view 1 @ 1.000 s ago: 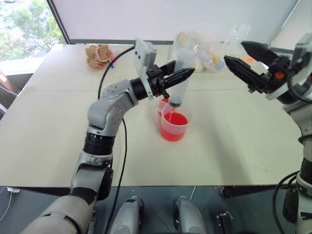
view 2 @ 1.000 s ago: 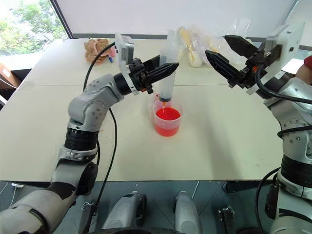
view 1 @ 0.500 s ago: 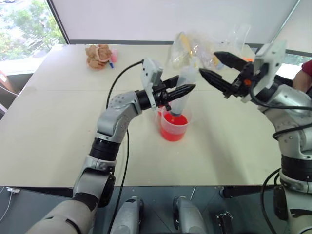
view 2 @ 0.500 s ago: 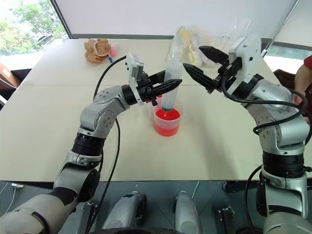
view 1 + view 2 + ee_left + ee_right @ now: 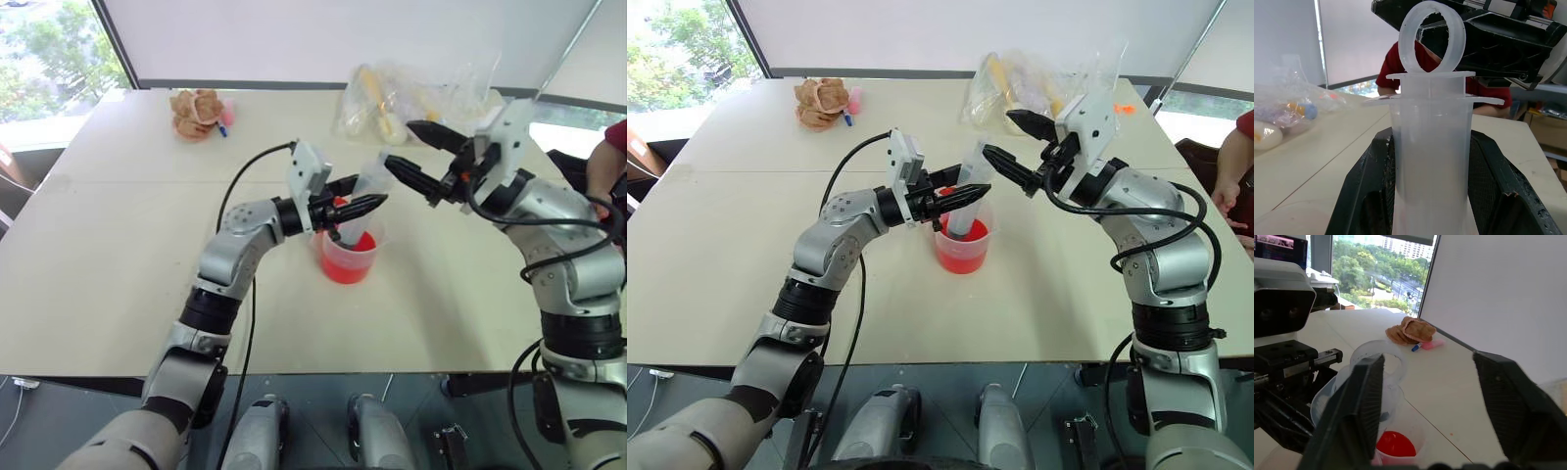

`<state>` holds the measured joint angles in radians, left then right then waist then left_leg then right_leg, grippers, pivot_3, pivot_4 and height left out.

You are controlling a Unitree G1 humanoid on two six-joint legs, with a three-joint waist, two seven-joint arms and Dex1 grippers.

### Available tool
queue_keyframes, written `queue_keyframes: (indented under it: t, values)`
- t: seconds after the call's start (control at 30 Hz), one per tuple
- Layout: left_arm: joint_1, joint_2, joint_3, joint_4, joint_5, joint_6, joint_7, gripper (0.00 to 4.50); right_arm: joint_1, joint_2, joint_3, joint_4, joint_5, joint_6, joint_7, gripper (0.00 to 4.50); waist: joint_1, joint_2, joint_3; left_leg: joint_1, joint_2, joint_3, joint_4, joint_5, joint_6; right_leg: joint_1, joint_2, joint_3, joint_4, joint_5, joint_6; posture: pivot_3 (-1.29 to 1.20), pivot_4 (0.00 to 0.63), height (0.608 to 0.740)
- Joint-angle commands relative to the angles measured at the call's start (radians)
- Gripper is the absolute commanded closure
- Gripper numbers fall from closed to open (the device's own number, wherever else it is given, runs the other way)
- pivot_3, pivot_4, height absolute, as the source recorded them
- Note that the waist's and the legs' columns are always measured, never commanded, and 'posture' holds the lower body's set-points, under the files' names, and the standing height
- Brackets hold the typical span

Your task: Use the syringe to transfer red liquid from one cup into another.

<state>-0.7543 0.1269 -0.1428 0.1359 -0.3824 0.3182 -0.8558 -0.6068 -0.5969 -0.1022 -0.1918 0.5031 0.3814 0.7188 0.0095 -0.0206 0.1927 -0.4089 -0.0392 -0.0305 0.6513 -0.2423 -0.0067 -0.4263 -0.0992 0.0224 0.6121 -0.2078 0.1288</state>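
**Getting ready to pull the plunger**

The left tool (image 5: pixel 960 195) is clamped tight around the middle of the big clear plastic syringe (image 5: pixel 359 201). The syringe leans a little, with its low end down in the clear plastic cup of bright red liquid (image 5: pixel 348 257). That cup stands near the middle of the pale counter (image 5: pixel 118 264). A second clear cup (image 5: pixel 331 211) sits just behind the red cup, touching it or nearly so.

The right tool (image 5: pixel 404 157) hangs just above and to the right of the red cup, with its two black fingers apart and nothing between them. In the right wrist view the round ring of the plunger (image 5: pixel 1380 363) sits close beside one finger (image 5: pixel 1359 406). In the left wrist view the ring (image 5: pixel 1432 36) stands right in front of the right tool.

I think the step now is to catch the plunger ring and pull it up to suck in red liquid. To do it well:

- Close the right tool on the ring, not on the wide flange under it.
- Pull straight along the syringe, slowly, so it does not twist in the left tool.
- Keep the left tool firm and the tip under the red liquid, or air will come in.
- Do not push sideways, or the red cup could tip.

A crinkly clear plastic bag (image 5: pixel 411 93) lies far behind the red cup.
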Motion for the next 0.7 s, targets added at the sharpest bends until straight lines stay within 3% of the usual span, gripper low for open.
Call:
queue_keyframes:
  t: [0.03,0.1,0.43,0.7]
  values:
    - [0.009,-0.01,-0.014,-0.013,0.004,-0.025,-0.013,3.11,-0.024,0.011,-0.014,-0.02,0.005,-0.029,0.01,3.53,0.0,0.0,0.0,0.0,0.0,0.0,0.0,0.0,0.0,0.0,0.0,0.0,0.0,0.0,0.0,0.0,0.15,0.737]
    - [0.012,-0.012,-0.013,-0.01,0.005,-0.028,-0.012,3.11,-0.022,0.016,-0.013,-0.019,0.003,-0.029,0.013,4.49,0.0,0.0,0.0,0.0,0.0,0.0,0.0,0.0,0.0,0.0,0.0,0.0,0.0,0.0,0.0,0.0,0.15,0.737]
    - [0.028,-0.02,-0.022,-0.002,0.011,-0.039,-0.011,3.11,-0.001,0.035,-0.005,-0.046,0.006,-0.011,0.007,4.49,0.0,0.0,0.0,0.0,0.0,0.0,0.0,0.0,0.0,0.0,0.0,0.0,0.0,0.0,0.0,0.0,0.15,0.737]
    - [0.059,-0.026,-0.041,-0.015,0.01,-0.027,-0.016,3.11,-0.066,0.042,-0.055,0.005,-0.015,-0.052,-0.037,4.49,0.0,0.0,0.0,0.0,0.0,0.0,0.0,0.0,0.0,0.0,0.0,0.0,0.0,0.0,0.0,0.0,0.15,0.737]
